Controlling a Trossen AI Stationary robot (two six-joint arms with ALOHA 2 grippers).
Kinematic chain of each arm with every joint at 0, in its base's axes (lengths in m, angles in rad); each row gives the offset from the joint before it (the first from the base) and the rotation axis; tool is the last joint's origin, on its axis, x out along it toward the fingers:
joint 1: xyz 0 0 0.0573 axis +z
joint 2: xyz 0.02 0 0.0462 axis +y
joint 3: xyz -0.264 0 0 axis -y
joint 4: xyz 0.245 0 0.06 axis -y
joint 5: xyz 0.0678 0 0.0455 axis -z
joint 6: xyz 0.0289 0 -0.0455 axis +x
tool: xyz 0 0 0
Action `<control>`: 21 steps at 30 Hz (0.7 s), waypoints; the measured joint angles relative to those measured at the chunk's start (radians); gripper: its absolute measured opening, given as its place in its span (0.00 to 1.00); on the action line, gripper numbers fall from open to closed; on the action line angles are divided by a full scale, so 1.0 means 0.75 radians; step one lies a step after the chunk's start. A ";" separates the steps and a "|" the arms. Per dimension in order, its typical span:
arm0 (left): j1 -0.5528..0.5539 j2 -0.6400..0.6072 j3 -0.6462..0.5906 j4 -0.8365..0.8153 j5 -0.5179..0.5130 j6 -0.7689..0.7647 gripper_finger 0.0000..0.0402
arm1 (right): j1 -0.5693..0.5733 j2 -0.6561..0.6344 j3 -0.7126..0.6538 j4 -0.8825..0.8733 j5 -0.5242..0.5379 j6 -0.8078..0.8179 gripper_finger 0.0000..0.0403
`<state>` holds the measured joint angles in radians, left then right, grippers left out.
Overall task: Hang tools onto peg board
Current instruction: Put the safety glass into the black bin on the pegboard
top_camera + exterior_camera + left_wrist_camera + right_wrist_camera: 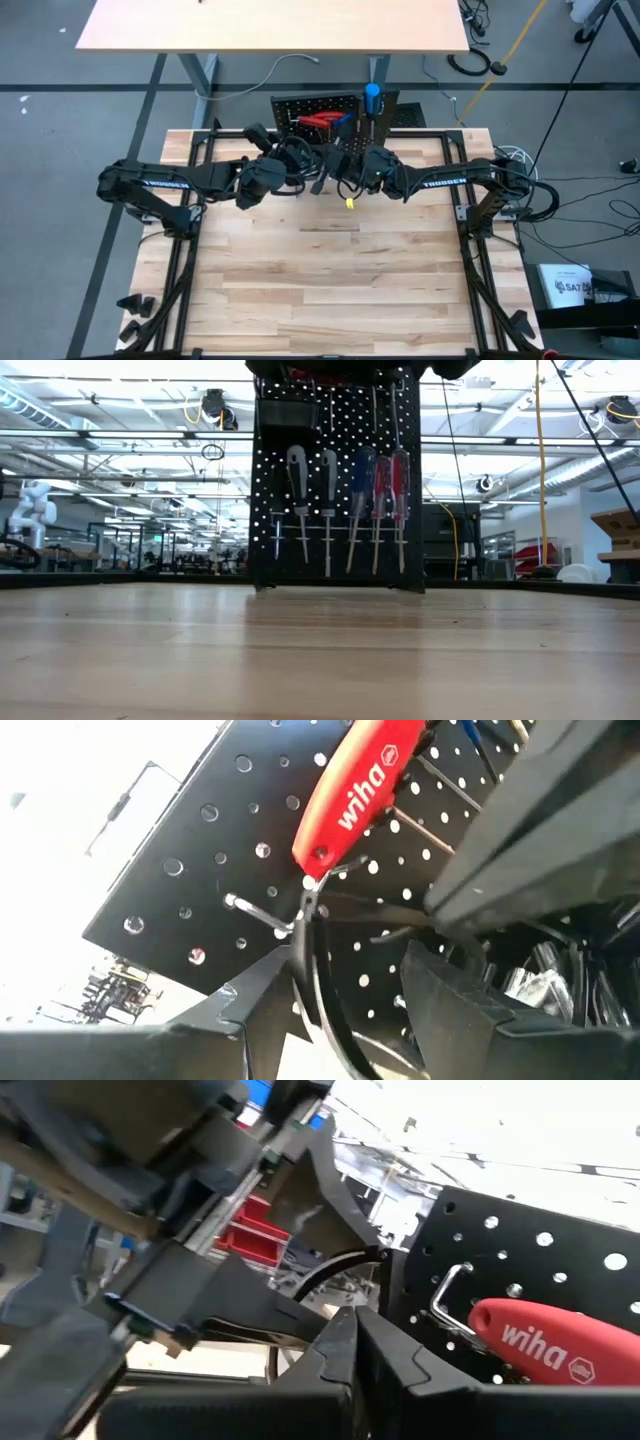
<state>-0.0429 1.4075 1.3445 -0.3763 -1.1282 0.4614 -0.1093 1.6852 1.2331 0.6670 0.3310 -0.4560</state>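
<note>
The black peg board (310, 108) stands upright at the table's far edge. Several screwdrivers (345, 485) hang on its front. A red "wiha" handle of a T-handle hex key lies against the board near a metal hook (255, 910), and a thin black loop (305, 960) is apart from the handle. My left gripper (350, 990) is open in front of the board, with the loop running between its fingers. My right gripper (356, 1342) is shut beside it, close to the red handle (550, 1342) and a hook (450, 1295). In the high view both grippers (296, 158) (338, 165) meet just in front of the board. My left gripper's fingers stand on either side of the black loop. The loop runs close along one finger (262, 1000), and I cannot tell whether it touches. My right gripper's shut tips come level at the board.
A blue handle (372, 97) stands up at the board's top right. A small black bin (288, 410) is fixed to the upper left of the board. The wooden tabletop (330, 280) lies bare in front of the arms. A second table (270, 25) stands beyond.
</note>
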 joint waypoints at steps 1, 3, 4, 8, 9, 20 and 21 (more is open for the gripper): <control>0.000 0.000 0.000 0.000 0.000 0.001 0.47 | 0.000 0.000 0.000 0.000 0.012 0.003 0.00; -0.001 0.000 0.000 0.000 0.000 0.023 0.47 | -0.001 0.000 0.000 0.002 0.022 0.010 0.00; -0.002 0.000 0.000 0.000 0.000 0.028 0.47 | -0.001 0.000 0.000 0.003 0.025 0.010 0.00; -0.005 0.000 0.000 0.000 0.000 0.033 0.47 | 0.019 0.000 0.000 0.004 0.035 0.008 0.00; -0.005 0.000 0.000 0.000 -0.001 0.032 0.47 | 0.029 -0.001 0.000 0.008 0.036 0.003 0.00; -0.005 0.000 0.000 0.001 -0.001 0.038 0.47 | 0.150 -0.002 0.000 0.115 0.163 -0.296 0.00; -0.005 0.000 0.000 0.006 -0.001 0.057 0.47 | 0.145 -0.003 0.000 0.116 0.164 -0.309 0.00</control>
<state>-0.0467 1.4075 1.3445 -0.3717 -1.1289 0.5043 -0.0008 1.6831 1.2331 0.7542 0.4537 -0.6880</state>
